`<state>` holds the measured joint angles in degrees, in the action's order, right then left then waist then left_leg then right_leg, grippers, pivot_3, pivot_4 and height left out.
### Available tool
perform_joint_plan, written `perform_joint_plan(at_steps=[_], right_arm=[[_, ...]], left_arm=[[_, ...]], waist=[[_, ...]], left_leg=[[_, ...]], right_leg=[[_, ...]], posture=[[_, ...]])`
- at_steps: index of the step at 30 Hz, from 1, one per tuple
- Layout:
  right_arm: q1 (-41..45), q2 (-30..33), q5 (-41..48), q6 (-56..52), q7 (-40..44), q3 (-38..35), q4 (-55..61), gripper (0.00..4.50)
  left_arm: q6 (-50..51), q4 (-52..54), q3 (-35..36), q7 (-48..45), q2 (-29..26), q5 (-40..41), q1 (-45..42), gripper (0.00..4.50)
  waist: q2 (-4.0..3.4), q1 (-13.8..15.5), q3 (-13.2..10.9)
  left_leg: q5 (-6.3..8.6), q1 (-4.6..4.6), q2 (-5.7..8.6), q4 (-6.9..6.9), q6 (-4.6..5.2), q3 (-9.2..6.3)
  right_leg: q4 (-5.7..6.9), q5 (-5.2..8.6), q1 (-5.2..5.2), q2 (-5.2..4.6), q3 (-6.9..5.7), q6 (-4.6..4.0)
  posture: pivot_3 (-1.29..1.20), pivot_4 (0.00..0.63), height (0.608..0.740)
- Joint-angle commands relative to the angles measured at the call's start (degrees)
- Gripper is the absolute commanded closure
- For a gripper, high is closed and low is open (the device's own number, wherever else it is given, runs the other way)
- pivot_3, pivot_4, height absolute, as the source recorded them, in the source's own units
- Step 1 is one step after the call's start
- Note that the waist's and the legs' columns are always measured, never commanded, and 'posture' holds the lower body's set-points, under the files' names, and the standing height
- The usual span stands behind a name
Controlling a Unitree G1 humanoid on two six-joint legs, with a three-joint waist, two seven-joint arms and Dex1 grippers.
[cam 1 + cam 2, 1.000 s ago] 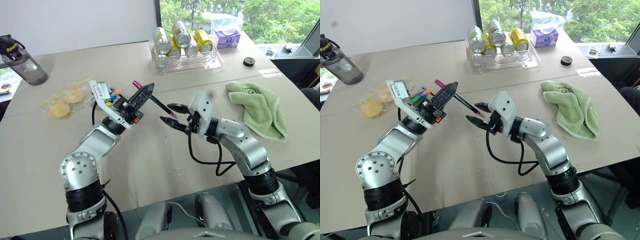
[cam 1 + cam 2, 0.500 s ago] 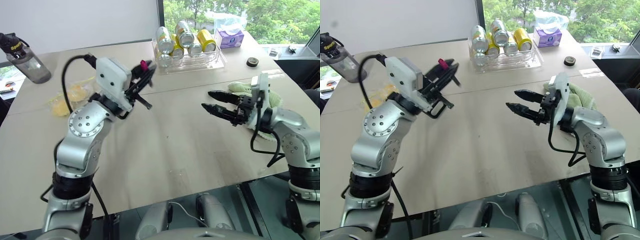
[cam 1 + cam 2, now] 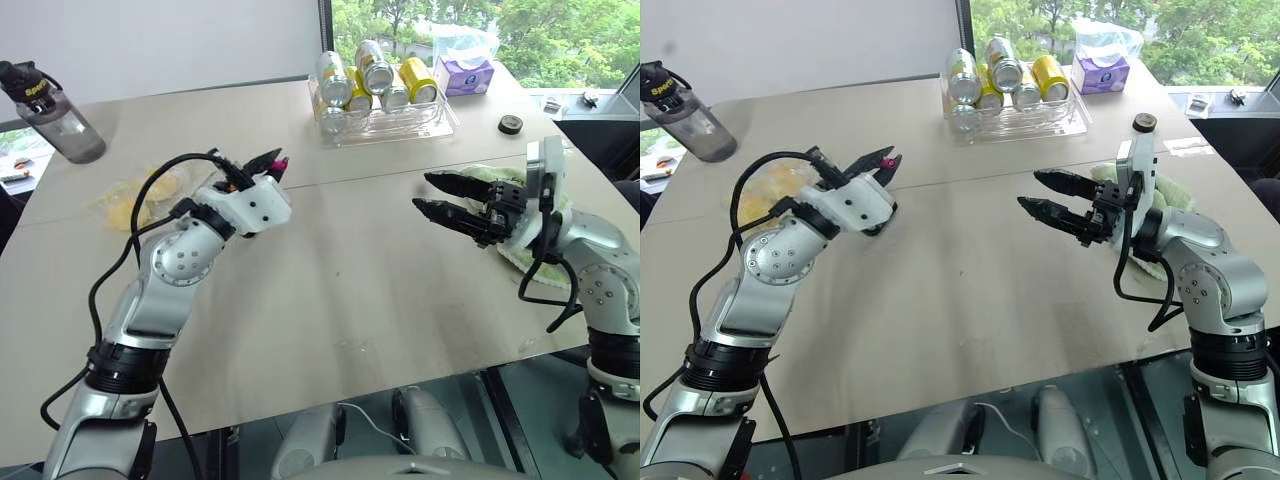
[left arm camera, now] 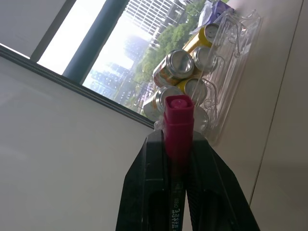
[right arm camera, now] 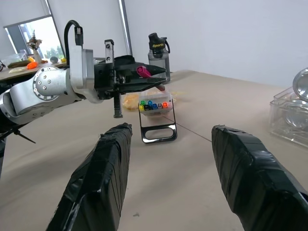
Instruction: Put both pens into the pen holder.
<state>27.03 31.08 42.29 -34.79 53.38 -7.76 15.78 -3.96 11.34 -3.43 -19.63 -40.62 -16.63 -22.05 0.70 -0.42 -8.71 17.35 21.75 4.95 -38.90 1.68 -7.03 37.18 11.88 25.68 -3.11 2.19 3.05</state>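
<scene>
Magenta-capped and dark-barrelled, the pink pen [image 4: 178, 120] sits pinched between the pressed-together fingers of my left gripper [image 3: 268, 165], cap end poking out past the tips, raised above the beige table [image 3: 330, 290]. The pen holder [image 5: 155, 115], seen in the right wrist view, stands on the table just behind that gripper, a clear box with a black frame loop in front and several coloured marker ends showing at its top. I judge the task about midway at best: this pen is in hand but not yet in the holder, and I cannot find the blue pen. My right gripper [image 3: 448, 198] hangs empty with its fingers spread, near the green towel [image 3: 520, 215]. The head views hide the holder behind my left arm.
</scene>
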Motion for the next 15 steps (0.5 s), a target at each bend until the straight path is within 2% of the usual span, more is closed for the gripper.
perform_joint_plan(at_steps=[1, 10, 15], right_arm=[[0.4, 0.4, 1.2, 1.0, 0.2, -0.7, 2.3, 1.69], [0.2, 0.7, 0.9, 1.5, 0.3, -1.0, 1.9, 1.69], [0.0, 0.8, 0.7, 1.8, 0.3, -1.0, 1.7, 1.69]], left_arm=[[-0.3, 0.1, 0.3, 0.2, 0.6, -1.8, -1.3, 4.5], [3.7, 1.1, 1.2, -1.4, 2.8, -1.7, 0.1, 4.5], [5.5, 1.6, 1.0, -2.0, 1.8, -4.5, 0.9, 4.5]], waist=[[0.0, 0.0, 0.0], [0.0, -0.1, 0.0], [0.0, -0.1, 0.0]], left_leg=[[0.0, 0.0, 0.0, 0.0, 0.0, 0.0], [0.0, 0.0, 0.0, 0.0, 0.0, 0.0], [0.0, 0.0, 0.0, -0.01, 0.0, 0.0]], right_leg=[[0.0, 0.0, 0.0, 0.0, -0.01, 0.0], [0.02, 0.0, 0.0, 0.0, -0.07, 0.0], [0.02, 0.0, 0.0, 0.0, -0.09, 0.0]], posture=[[0.0, 0.15, 0.739], [0.0, 0.15, 0.739], [0.0, 0.15, 0.739]])
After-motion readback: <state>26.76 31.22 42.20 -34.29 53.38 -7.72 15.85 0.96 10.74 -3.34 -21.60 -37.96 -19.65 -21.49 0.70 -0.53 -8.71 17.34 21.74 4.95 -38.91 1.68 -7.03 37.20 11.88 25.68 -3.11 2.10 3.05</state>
